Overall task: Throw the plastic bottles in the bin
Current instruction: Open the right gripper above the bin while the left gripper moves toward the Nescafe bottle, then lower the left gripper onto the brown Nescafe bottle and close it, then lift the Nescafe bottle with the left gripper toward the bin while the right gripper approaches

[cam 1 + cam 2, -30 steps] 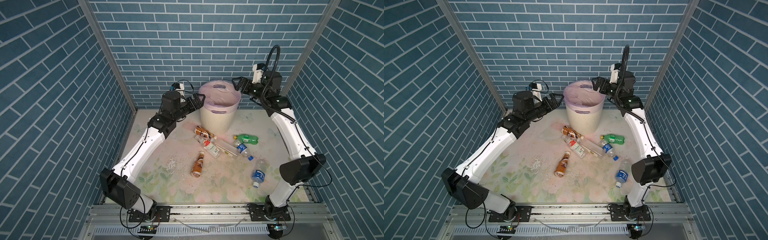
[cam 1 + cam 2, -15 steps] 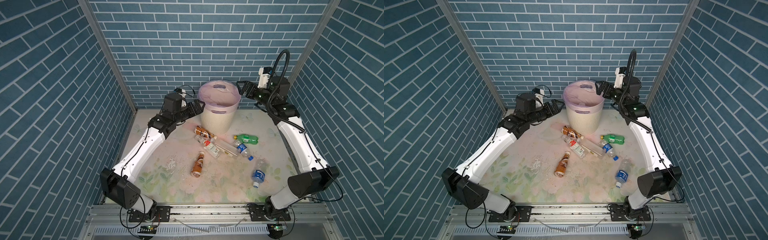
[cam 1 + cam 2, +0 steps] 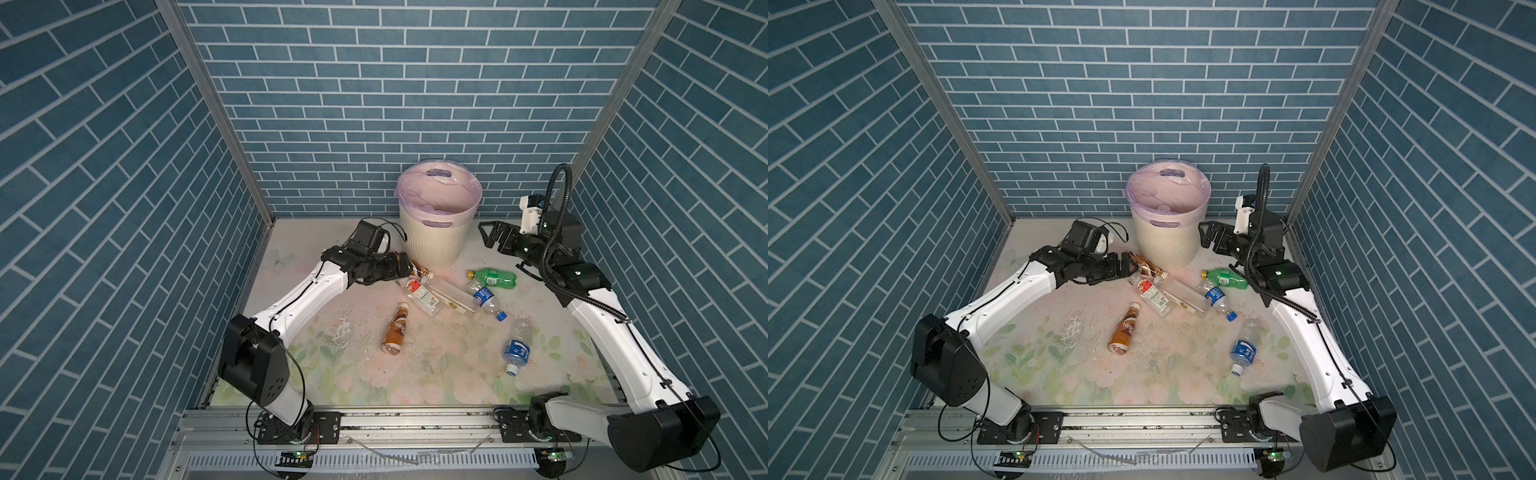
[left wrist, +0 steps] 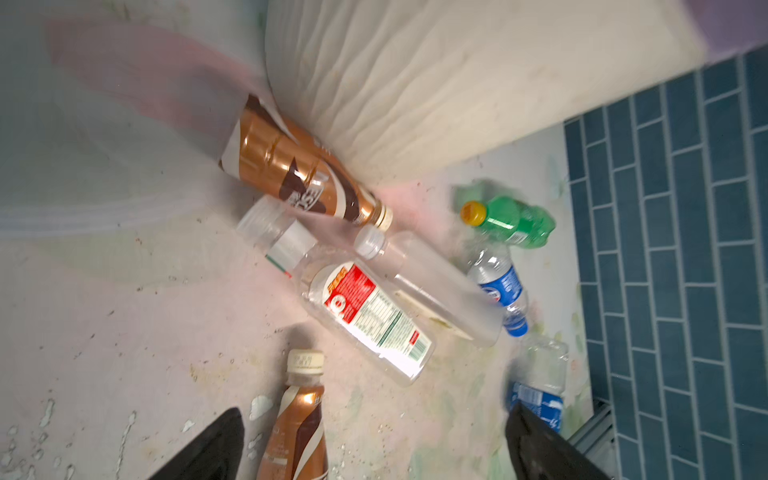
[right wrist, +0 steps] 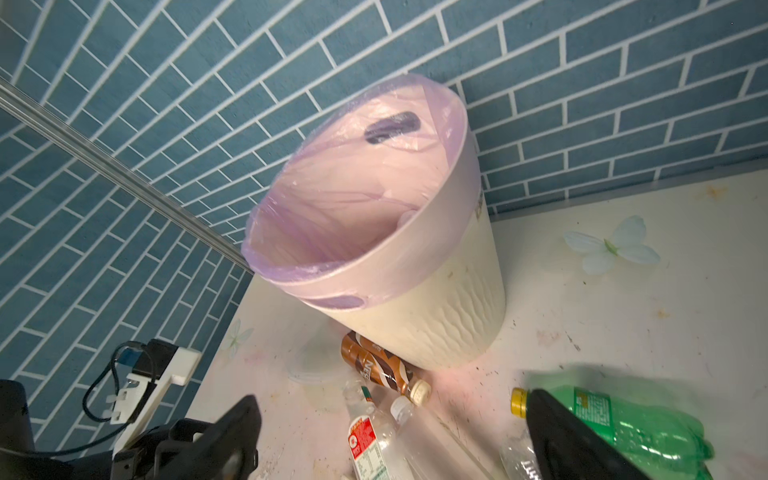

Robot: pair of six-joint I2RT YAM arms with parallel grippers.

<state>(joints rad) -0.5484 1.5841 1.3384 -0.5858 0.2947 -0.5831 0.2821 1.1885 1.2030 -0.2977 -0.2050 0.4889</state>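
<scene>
Scanning both top views, I see the bin standing far centre on the tabletop, with the plastic bottles lying loose just near of it. My left end effector is open beside a brown bottle at the bin's foot. The right end effector hangs open right of the bin. Left wrist: fingers wide, holding nothing. Right wrist: a green bottle lies behind one finger.

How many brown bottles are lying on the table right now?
2. One brown bottle lies at the base of the bin; a second brown bottle lies mid-table. Any inside the bin would be hidden.
</scene>
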